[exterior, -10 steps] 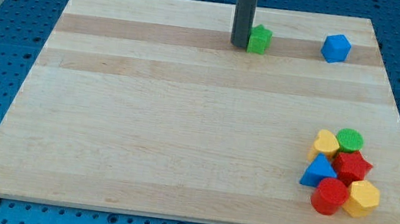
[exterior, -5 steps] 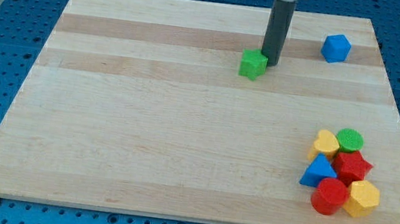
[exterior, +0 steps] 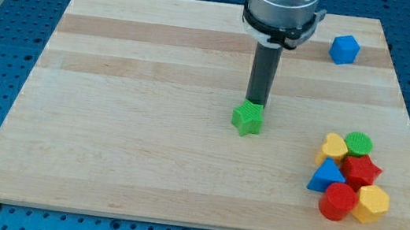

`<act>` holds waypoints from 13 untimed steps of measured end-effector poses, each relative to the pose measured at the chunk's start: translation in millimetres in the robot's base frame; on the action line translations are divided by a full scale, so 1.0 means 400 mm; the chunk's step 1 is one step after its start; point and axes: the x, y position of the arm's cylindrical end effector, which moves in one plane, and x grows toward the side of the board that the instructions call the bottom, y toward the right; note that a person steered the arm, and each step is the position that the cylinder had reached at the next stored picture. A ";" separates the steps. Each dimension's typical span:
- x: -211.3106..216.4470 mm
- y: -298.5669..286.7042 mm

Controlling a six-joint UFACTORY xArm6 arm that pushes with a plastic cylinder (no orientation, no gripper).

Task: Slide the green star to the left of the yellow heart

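Observation:
The green star [exterior: 248, 118] lies near the middle of the wooden board [exterior: 148, 123]. My tip [exterior: 257, 104] touches the star's top right edge, just above it in the view. The yellow heart [exterior: 334, 147] sits at the view's right, at the top left of a cluster of blocks, well to the right of the star.
The cluster by the heart holds a green round block [exterior: 358, 142], a red star [exterior: 361, 170], a blue triangle [exterior: 326, 177], a red block [exterior: 336, 201] and a yellow block [exterior: 373, 203]. A blue block [exterior: 344, 49] lies at the top right.
My tip has moved around the green star and pushed it down the view, from the top strip of the board to near the middle.

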 end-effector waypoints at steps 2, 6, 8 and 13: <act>0.079 -0.049; 0.248 -0.174; 0.293 0.012; 0.345 -0.010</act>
